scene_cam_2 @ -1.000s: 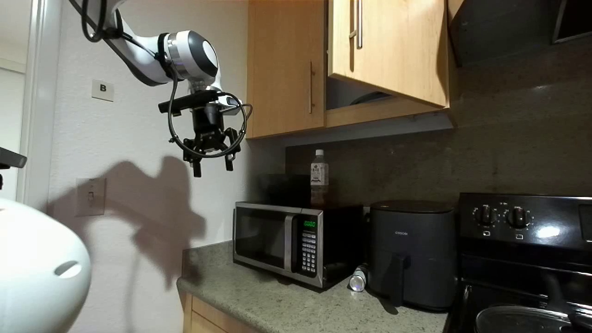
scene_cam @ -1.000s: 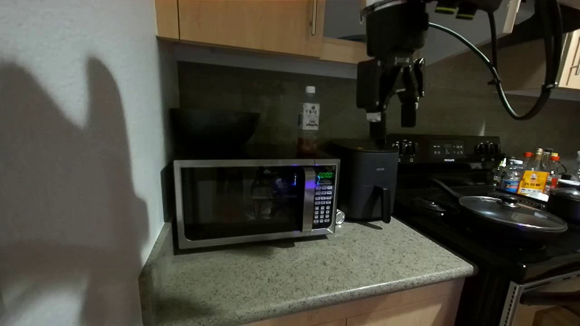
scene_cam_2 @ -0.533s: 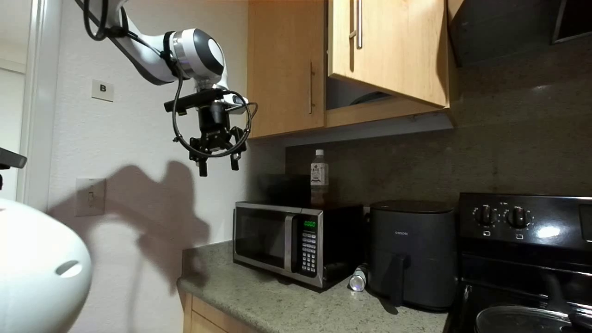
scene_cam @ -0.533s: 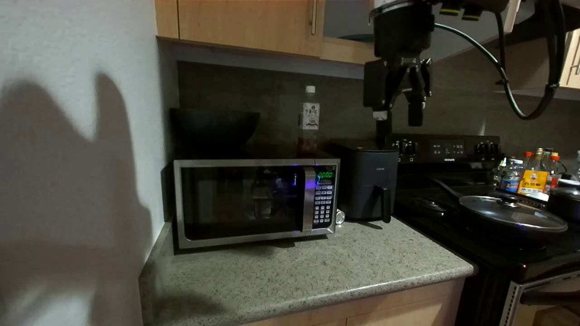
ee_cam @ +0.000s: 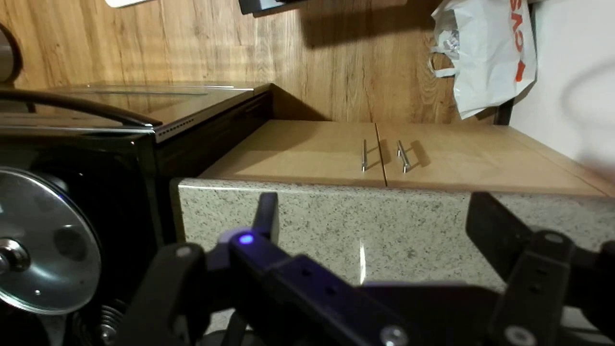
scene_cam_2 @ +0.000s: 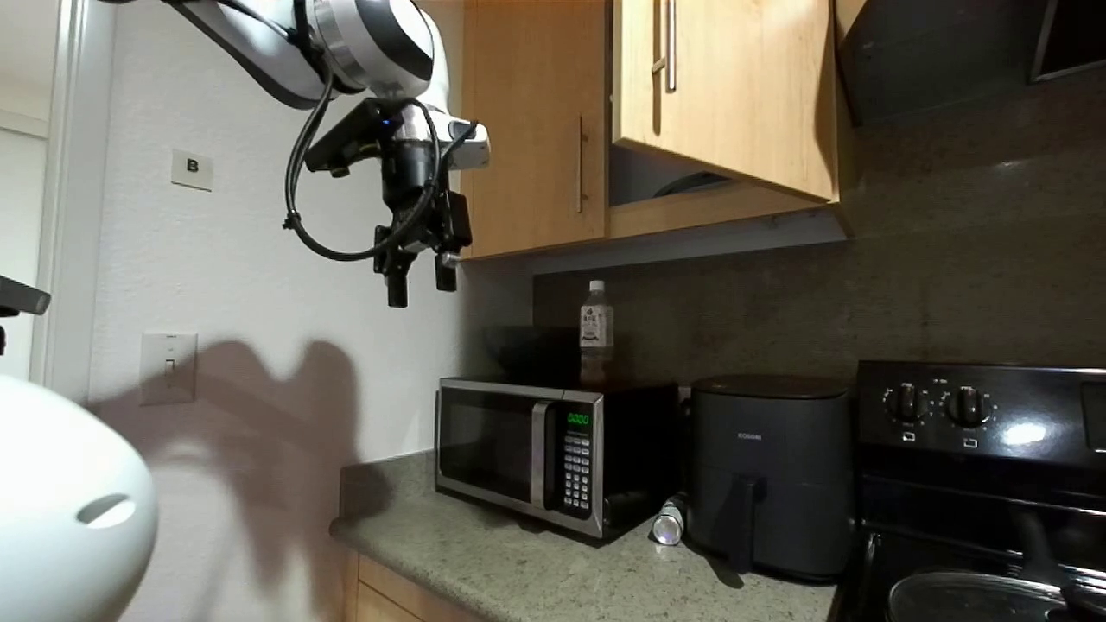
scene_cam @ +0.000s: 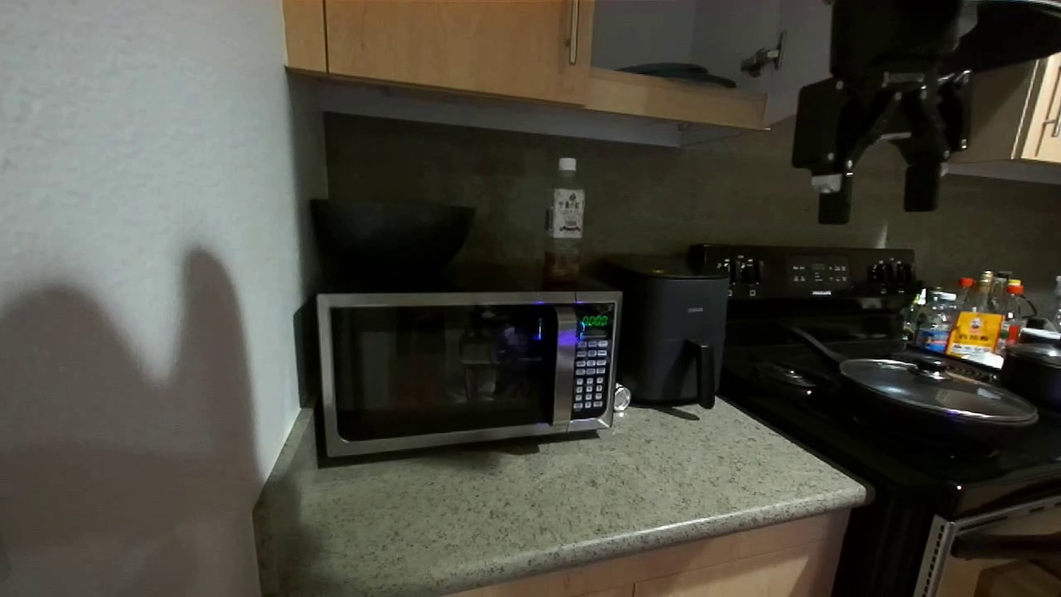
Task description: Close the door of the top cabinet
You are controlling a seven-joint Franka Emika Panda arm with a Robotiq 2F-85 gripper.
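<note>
Clearly, the wood cabinet door (scene_cam_2: 734, 95) stands open: in an exterior view it juts across the upper right of the frame, its silver bar handle (scene_cam_2: 671, 47) at the free edge, away from the hinge (scene_cam: 761, 60), which shows at the upper right in an exterior view. So the top cabinet (scene_cam: 671, 97) gapes beside its shut neighbour door (scene_cam_2: 531, 130). The Robotiq gripper (scene_cam_2: 422, 285) points downward, left of the middle of the frame, its jaws apart with only air between them, and not touching the door. Probably it stands off to leave room for reaching the door's outer face; a push near the handle should give good leverage and needs no grip. The bottle (scene_cam_2: 596, 328) on the microwave (scene_cam_2: 492, 436) looks low enough to miss the swing.

Compared with half a second ago, the gripper has risen and looks turned; in an exterior view it has moved further into the upper right, uncovering the hinge and more of the grey interior (scene_cam: 642, 33). The door has not shifted.
</note>
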